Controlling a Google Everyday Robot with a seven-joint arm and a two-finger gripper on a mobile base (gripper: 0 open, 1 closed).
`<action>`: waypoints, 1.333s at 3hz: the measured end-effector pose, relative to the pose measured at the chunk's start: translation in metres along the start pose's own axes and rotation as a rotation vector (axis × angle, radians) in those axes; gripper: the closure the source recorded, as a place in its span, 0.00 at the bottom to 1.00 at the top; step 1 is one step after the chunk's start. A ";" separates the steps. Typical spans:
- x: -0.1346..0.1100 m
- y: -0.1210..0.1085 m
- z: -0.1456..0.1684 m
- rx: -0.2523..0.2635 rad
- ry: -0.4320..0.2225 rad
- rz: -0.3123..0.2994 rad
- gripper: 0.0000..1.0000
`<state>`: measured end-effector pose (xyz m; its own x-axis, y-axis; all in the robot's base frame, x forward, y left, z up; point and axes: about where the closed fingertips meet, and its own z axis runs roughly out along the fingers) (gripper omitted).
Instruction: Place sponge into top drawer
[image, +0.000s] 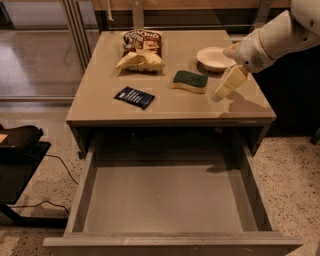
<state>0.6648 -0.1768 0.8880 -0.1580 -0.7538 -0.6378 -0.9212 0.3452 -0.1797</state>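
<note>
The sponge, dark green on top over pale yellow foam, lies flat on the table top right of centre. My gripper hangs over the table just right of the sponge, a short gap away, pointing down and left; it holds nothing. The top drawer is pulled out wide below the table front, its flat grey bottom bare.
A chip bag lies at the back of the table, a white bowl at the back right behind my gripper, a flat dark blue packet at the front left. A dark stand is on the floor at left.
</note>
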 end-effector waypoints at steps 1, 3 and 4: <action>0.008 -0.016 0.029 -0.033 -0.012 0.041 0.00; 0.005 -0.029 0.075 -0.102 -0.042 0.081 0.00; 0.007 -0.030 0.102 -0.150 -0.046 0.120 0.00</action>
<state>0.7277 -0.1354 0.8127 -0.2563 -0.6847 -0.6823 -0.9401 0.3408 0.0111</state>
